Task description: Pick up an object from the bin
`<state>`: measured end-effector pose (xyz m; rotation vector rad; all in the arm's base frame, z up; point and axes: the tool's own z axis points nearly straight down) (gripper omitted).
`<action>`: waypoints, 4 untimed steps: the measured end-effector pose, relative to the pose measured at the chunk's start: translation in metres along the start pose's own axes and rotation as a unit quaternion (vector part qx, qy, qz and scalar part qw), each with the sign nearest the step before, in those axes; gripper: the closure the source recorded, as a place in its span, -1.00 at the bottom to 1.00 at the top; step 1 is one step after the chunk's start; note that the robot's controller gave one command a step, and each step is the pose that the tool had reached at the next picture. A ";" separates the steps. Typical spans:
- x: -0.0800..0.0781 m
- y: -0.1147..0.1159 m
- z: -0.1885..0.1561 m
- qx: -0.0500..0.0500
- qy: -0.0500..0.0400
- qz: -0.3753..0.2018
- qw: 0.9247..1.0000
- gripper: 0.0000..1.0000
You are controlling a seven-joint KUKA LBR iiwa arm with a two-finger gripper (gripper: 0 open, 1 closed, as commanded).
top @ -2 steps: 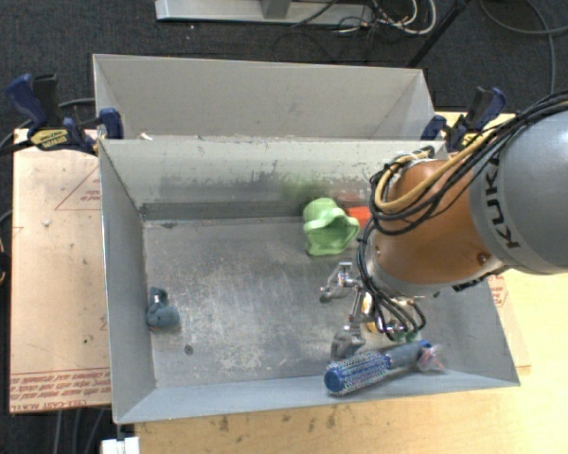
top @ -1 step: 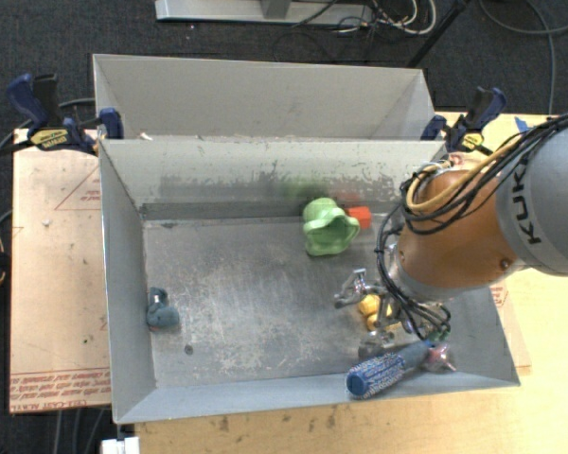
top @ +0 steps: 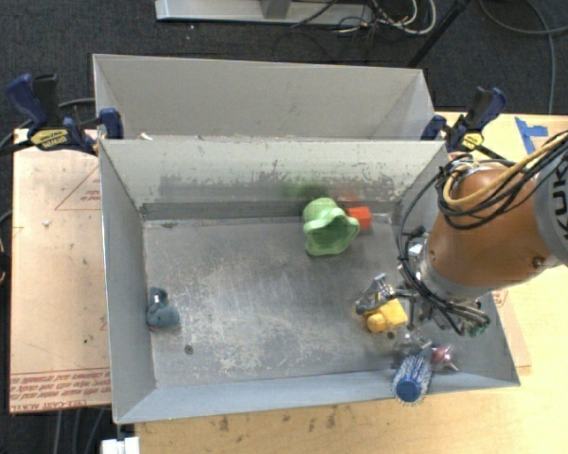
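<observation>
Claw [top: 386, 303] over lumpy yellow block [top: 388, 322] in scuffed metal bin [top: 256, 301].

One each: cup [top: 325, 227], block [top: 360, 218], yellow toy [top: 385, 318], blue cylinder [top: 411, 379], grey lump [top: 161, 313]

The grey bin [top: 265, 291] carries a yellow toy [top: 386, 318] right at the gripper [top: 394, 308]; a blue cylinder [top: 410, 378] and a small reddish bit [top: 443, 356] just past it by the near wall; a green cup [top: 327, 227] touching an orange block [top: 360, 218] toward the far wall; a blue-grey lump [top: 161, 312] well apart, across the floor.
</observation>
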<state>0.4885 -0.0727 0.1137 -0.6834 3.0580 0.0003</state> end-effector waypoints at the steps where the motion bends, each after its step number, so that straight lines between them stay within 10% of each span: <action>1: -0.006 -0.059 0.042 -0.005 -0.001 0.041 0.999 -1.00; 2: -0.026 -0.085 0.041 -0.002 0.001 -0.077 0.997 -1.00; 3: -0.028 -0.086 0.040 0.000 -0.002 -0.078 0.997 1.00; 4: -0.003 -0.070 -0.117 0.001 0.001 -0.229 0.973 1.00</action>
